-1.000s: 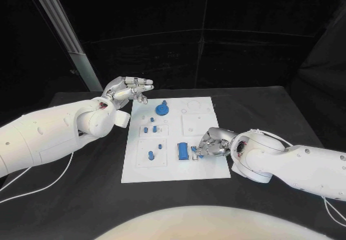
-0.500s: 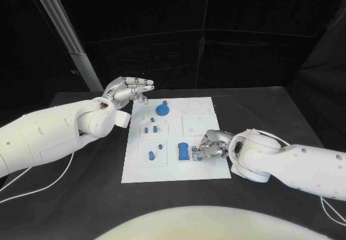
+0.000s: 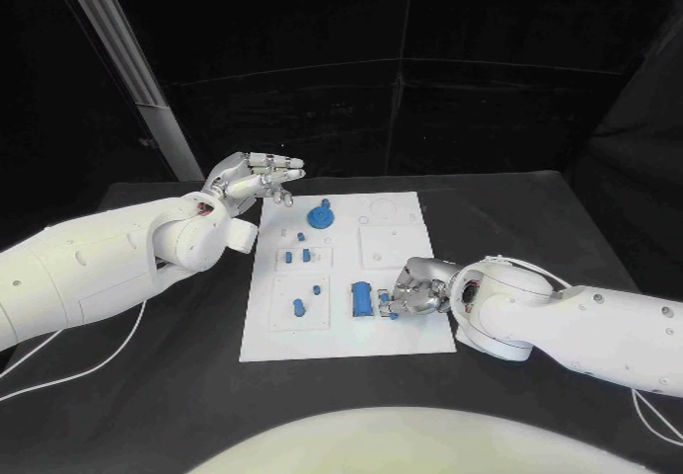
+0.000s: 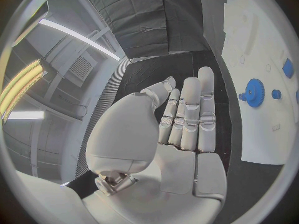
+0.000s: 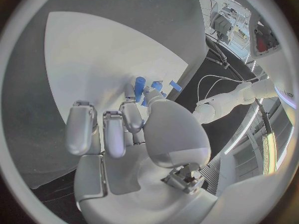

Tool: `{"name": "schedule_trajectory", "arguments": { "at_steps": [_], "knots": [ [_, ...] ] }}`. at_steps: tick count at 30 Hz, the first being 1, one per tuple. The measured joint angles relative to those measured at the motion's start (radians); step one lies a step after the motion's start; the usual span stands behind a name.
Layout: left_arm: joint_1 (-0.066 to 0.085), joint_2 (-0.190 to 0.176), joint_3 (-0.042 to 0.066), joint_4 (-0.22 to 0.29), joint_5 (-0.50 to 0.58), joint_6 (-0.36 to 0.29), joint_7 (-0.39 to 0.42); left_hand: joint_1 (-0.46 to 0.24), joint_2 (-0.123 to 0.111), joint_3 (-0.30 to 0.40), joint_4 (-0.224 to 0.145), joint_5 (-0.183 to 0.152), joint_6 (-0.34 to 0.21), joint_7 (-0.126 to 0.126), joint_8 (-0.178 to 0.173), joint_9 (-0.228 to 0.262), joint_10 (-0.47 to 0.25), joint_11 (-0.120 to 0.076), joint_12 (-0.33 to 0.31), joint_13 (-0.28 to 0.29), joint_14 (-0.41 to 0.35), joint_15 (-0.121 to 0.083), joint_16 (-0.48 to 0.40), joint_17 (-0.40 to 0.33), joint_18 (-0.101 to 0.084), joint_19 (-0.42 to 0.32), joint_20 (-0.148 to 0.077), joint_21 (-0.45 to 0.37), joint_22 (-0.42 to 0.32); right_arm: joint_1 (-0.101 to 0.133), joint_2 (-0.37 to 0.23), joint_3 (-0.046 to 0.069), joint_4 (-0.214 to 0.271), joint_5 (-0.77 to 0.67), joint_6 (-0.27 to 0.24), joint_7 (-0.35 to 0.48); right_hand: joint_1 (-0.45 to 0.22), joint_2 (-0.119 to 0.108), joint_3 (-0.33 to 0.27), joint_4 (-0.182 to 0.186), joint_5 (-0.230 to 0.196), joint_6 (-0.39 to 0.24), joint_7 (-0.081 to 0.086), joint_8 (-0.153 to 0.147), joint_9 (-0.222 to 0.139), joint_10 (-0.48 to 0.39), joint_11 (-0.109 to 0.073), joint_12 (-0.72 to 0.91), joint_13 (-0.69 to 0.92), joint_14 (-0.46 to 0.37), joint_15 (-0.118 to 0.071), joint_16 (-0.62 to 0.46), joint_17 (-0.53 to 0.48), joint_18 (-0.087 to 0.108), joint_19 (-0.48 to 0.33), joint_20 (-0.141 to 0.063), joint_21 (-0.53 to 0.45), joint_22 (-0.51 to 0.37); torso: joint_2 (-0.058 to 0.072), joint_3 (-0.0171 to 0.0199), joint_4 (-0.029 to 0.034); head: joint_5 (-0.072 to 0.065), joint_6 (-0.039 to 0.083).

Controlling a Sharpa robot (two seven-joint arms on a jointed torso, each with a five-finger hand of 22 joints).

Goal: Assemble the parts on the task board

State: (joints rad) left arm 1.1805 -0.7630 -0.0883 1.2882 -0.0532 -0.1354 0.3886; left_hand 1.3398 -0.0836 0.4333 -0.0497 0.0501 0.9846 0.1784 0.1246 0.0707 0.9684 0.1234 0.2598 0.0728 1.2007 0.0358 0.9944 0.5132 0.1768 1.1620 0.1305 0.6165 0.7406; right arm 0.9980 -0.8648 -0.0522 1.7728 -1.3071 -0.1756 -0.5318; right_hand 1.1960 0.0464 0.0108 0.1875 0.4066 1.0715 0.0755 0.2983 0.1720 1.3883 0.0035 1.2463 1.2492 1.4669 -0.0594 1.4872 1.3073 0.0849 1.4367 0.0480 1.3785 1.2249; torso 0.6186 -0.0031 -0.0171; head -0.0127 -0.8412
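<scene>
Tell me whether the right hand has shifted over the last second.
Yes: the right hand slid slightly nearer the task board's near edge, beside the blue block.

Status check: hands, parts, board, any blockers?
Left hand raised off the board's far-left corner, holding nothing. Right hand down on the task board, fingers at a small blue part beside the blue block. Nothing in the way.

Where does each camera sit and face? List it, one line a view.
Head: on the robot's head, looking down at the task board; shows both arms, left hand, right hand.
Left wrist: behind the left hand, facing past its fingers toward the blue gear.
Right wrist: behind the right hand, facing the board and a blue part at its fingertips.
Shared: head and left wrist both show the gear.
</scene>
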Motion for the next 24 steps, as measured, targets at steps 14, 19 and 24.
{"name": "schedule_trajectory", "arguments": {
  "at_steps": [14,19,24],
  "knots": [
    [0.000,-0.001,0.000,0.001,0.000,0.005,-0.004,0.000,0.000,0.000,0.000,0.000,0.000,0.000,0.000,0.000,-0.007,0.000,0.000,0.000,-0.004,-0.004,0.000,-0.001,0.000,0.000,0.000,0.000,-0.001,-0.001,0.011,-0.001,-0.007,-0.003,-0.029,-0.005,-0.009,0.009,0.005,0.014,0.018,0.023,-0.016,0.021,0.023,0.014,-0.014,0.013,0.015,0.000,-0.014,0.005,0.000,0.000,0.007,-0.007,0.004,0.010,0.000,-0.0002,0.0000,-0.001,0.001],
    [0.000,-0.001,0.000,0.002,0.000,0.008,-0.006,0.000,0.000,-0.002,0.002,0.000,0.000,0.000,0.000,0.000,-0.007,0.000,0.000,0.000,-0.004,-0.004,0.000,-0.002,0.000,0.000,0.000,0.000,-0.001,-0.001,0.013,-0.001,-0.011,-0.003,-0.044,-0.005,-0.009,0.009,0.005,0.014,0.021,0.023,-0.016,0.021,0.023,0.014,-0.014,0.013,0.015,0.000,-0.014,0.005,0.000,0.000,0.004,-0.011,0.004,0.010,0.000,-0.0003,0.0000,0.000,0.000],
    [0.000,-0.001,0.000,0.002,0.000,0.010,-0.008,0.000,0.000,-0.003,0.003,0.000,0.000,0.000,0.000,0.000,-0.007,0.000,0.000,0.000,-0.004,-0.004,0.000,-0.002,0.000,0.000,0.000,0.000,-0.001,-0.001,0.017,-0.001,-0.016,-0.003,-0.057,-0.006,-0.009,0.009,0.001,0.023,0.021,0.023,-0.016,0.027,0.026,0.014,-0.014,0.013,0.015,0.000,-0.014,0.005,0.000,0.000,0.004,-0.011,0.004,0.010,0.000,-0.0003,0.0004,0.000,0.002]
  ]
}}
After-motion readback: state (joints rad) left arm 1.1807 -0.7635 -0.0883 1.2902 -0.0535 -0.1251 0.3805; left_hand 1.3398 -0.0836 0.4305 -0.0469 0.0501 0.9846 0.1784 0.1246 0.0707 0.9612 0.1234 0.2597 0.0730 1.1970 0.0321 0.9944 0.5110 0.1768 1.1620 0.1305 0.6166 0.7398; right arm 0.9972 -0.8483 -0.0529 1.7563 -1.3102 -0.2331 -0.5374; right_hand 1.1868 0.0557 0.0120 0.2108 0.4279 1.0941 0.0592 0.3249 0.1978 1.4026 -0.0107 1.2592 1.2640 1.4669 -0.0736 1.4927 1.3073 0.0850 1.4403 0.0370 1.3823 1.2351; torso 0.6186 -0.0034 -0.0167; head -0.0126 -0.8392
